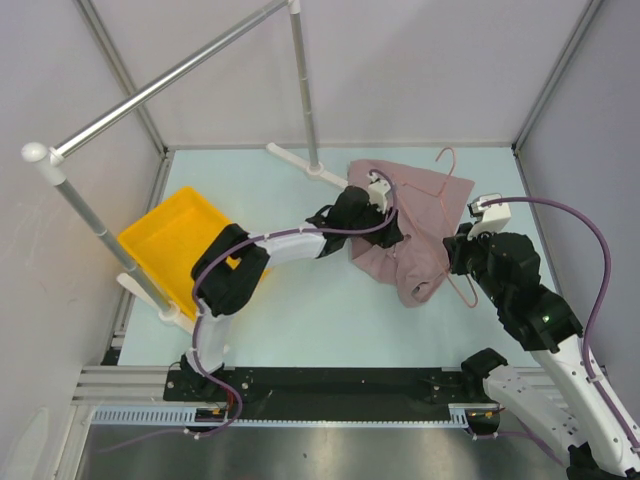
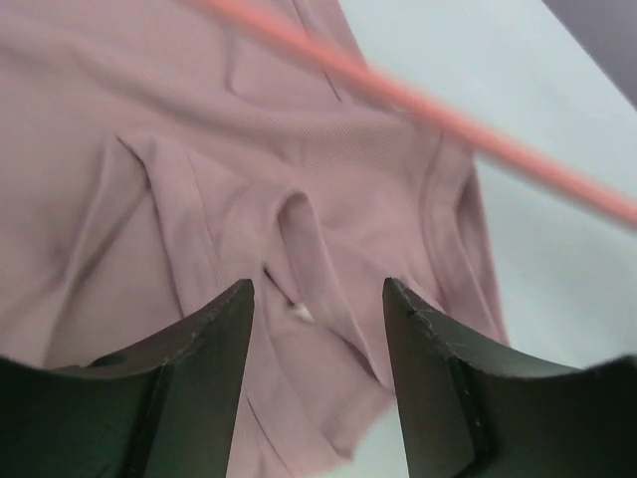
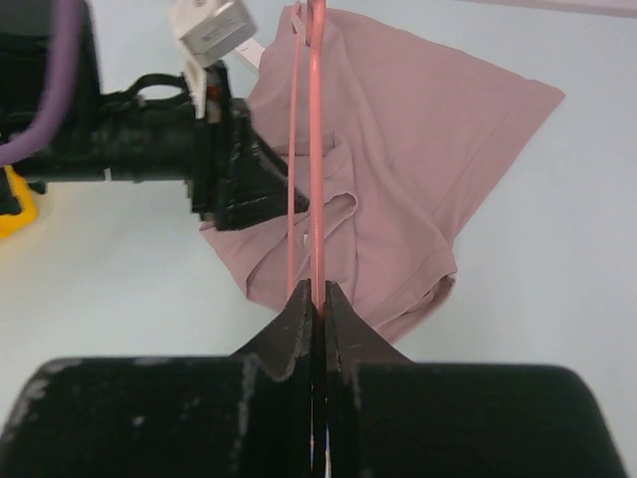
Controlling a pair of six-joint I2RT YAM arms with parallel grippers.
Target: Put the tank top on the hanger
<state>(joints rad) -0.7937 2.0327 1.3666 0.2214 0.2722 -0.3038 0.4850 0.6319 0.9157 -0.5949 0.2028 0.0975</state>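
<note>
**Tank top** [image 1: 420, 240]: mauve, crumpled on the desk [image 1: 300, 330], centre-right.

**Hanger** [image 3: 317, 149]: pink wire crossing above the fabric, hook toward the far wall. Its near end is clenched in the right end effector [image 3: 317, 291], probably to steady it for threading.

**Left end effector** [image 2: 318, 291]: released, jaws apart over a strap fold. Whether it touches the fabric is unclear.

**Room:** bare desk lies nearside and left of the garment. The yellow bin [image 1: 170, 240] is well apart, the rack foot [image 1: 295, 158] is near the garment's far-left corner, and the right wall is close.
</note>
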